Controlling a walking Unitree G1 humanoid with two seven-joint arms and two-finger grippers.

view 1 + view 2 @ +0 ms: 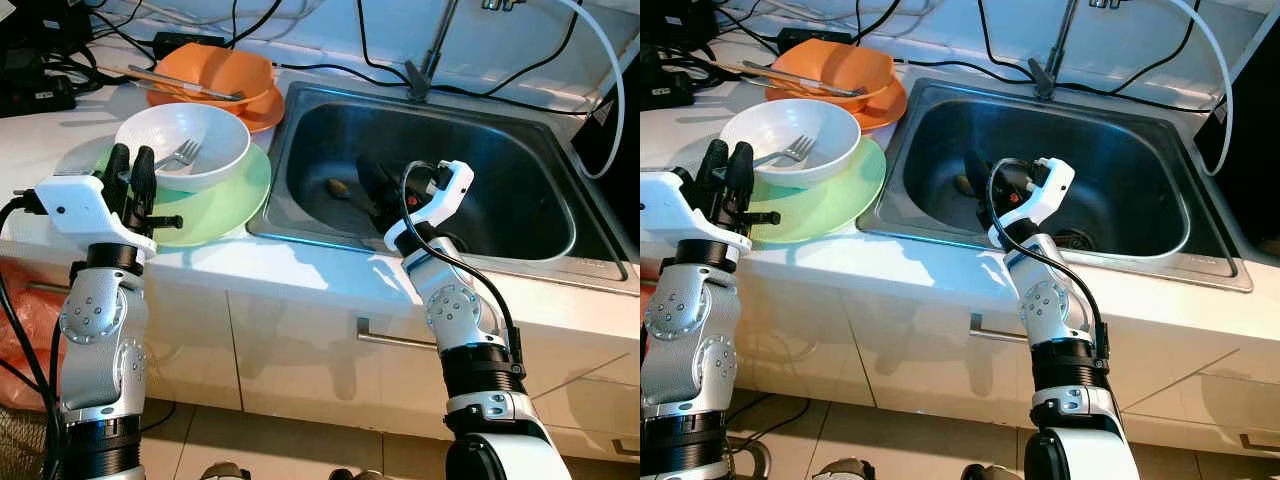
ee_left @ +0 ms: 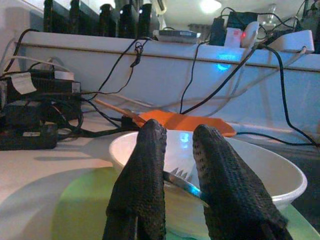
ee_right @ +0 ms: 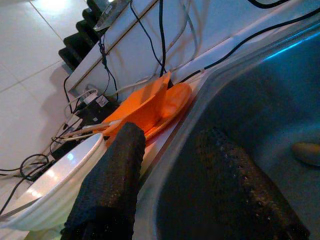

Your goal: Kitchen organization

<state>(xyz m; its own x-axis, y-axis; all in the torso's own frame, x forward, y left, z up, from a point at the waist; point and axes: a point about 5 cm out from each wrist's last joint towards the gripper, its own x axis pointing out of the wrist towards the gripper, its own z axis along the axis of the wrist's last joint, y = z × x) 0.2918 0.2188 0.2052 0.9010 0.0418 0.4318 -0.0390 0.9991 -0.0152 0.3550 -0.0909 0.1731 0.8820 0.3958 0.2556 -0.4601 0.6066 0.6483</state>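
Observation:
A white bowl holding a fork rests on a green plate on the counter left of the sink. My left gripper is at the plate's near-left edge, just short of the bowl, pointing at it. Its fingers stand a narrow gap apart with the fork's handle between them. My right gripper hovers over the sink, open and empty. A small brownish object lies on the sink floor just left of it.
An orange bowl on an orange plate, with chopsticks across it, stands behind the white bowl. Black cables and power blocks crowd the back left. The tap stem rises behind the sink. Cabinet fronts are below the counter.

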